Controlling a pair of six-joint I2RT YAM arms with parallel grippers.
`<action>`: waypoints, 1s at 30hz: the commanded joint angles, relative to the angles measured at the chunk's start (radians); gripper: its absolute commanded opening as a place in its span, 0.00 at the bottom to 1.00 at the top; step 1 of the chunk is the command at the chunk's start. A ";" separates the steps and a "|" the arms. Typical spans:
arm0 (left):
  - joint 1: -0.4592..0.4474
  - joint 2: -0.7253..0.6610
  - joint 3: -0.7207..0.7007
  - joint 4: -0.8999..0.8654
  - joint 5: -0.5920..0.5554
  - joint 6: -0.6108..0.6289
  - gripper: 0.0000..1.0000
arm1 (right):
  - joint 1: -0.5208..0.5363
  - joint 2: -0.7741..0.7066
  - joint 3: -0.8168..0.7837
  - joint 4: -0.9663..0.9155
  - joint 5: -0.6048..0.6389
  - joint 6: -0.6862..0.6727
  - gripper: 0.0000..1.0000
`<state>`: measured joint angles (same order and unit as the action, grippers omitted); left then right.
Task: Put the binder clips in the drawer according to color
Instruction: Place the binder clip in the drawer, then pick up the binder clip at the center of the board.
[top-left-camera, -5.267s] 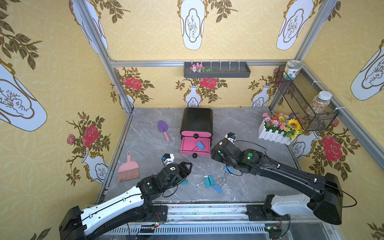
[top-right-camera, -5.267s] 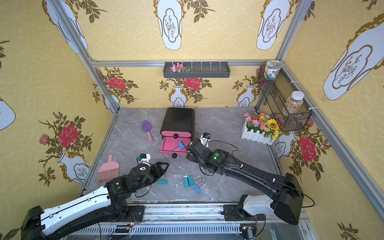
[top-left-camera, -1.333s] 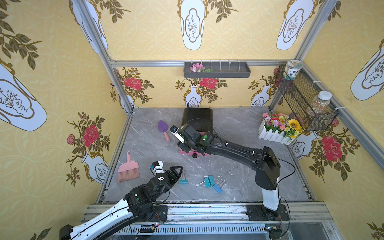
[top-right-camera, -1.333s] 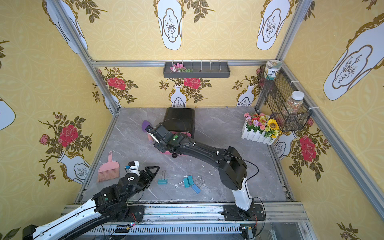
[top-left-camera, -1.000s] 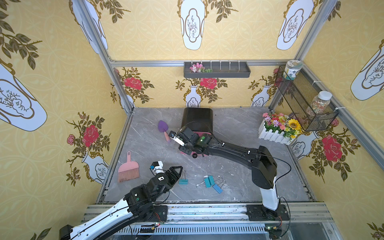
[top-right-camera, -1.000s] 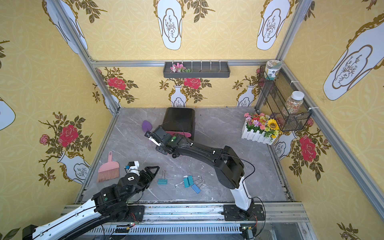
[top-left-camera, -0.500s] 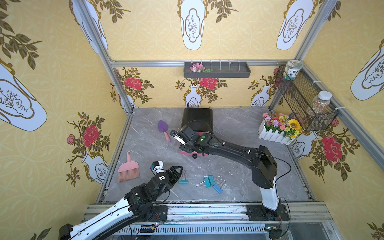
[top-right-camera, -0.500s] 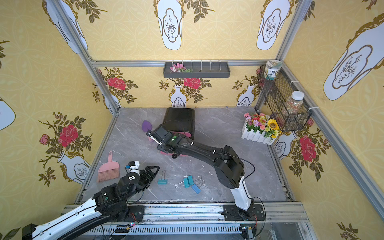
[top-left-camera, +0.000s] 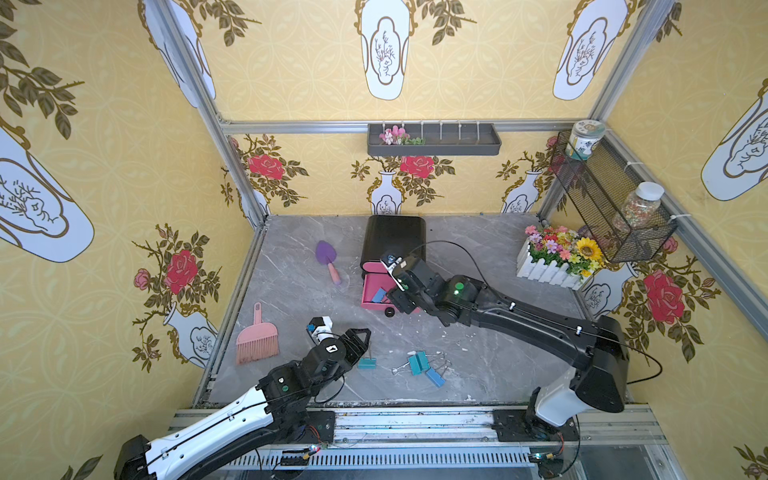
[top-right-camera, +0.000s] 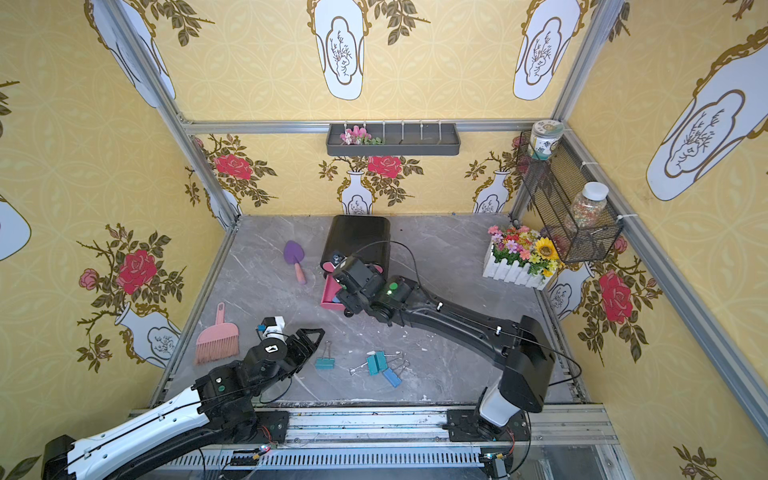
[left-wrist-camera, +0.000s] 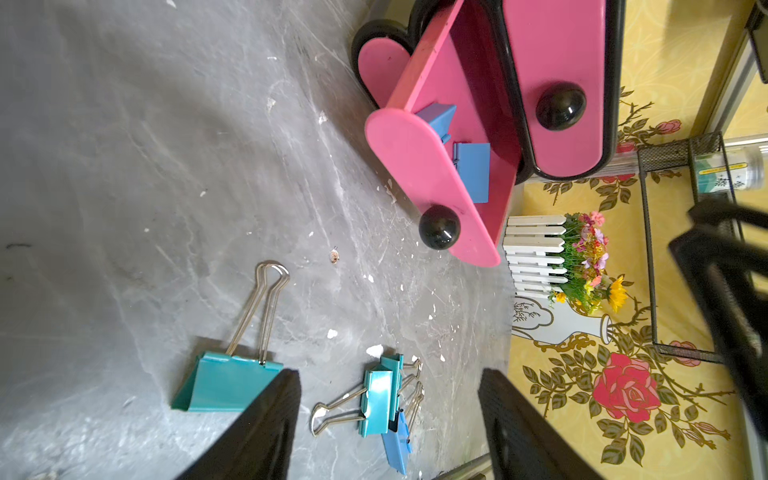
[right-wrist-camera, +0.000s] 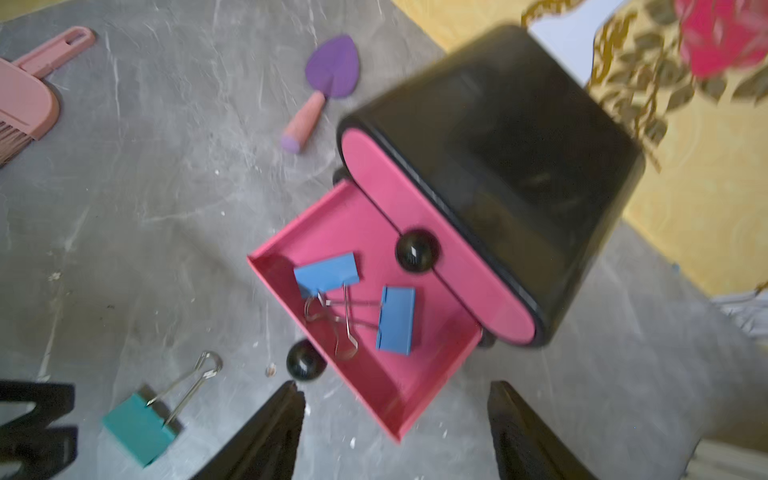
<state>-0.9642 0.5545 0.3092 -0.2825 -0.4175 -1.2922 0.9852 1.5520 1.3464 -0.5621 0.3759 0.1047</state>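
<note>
A pink hand brush (top-left-camera: 257, 338) and a purple trowel (top-left-camera: 327, 259) lie on the grey marble tabletop (top-left-camera: 291, 299). A white picket flower box (top-left-camera: 548, 272) stands by the right wall, under a black wire basket (top-left-camera: 594, 195) holding two jars (top-left-camera: 633, 208).

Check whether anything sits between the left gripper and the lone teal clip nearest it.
Nothing visible does. The left gripper hangs open right beside the lone teal clip, only bare tabletop between them; the clip lies off to one finger's side, not between the jaws.
</note>
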 joint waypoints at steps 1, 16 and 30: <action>0.002 0.019 -0.004 0.068 0.015 0.022 0.74 | 0.004 -0.057 -0.118 -0.139 -0.075 0.350 0.73; 0.002 0.092 0.022 0.132 0.041 0.045 0.74 | 0.131 -0.092 -0.444 -0.088 -0.257 0.573 0.72; 0.002 0.076 0.010 0.121 0.036 0.028 0.73 | 0.209 -0.027 -0.498 -0.033 -0.280 0.610 0.67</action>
<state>-0.9623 0.6281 0.3267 -0.1730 -0.3847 -1.2644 1.1931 1.5192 0.8577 -0.6147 0.0967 0.7021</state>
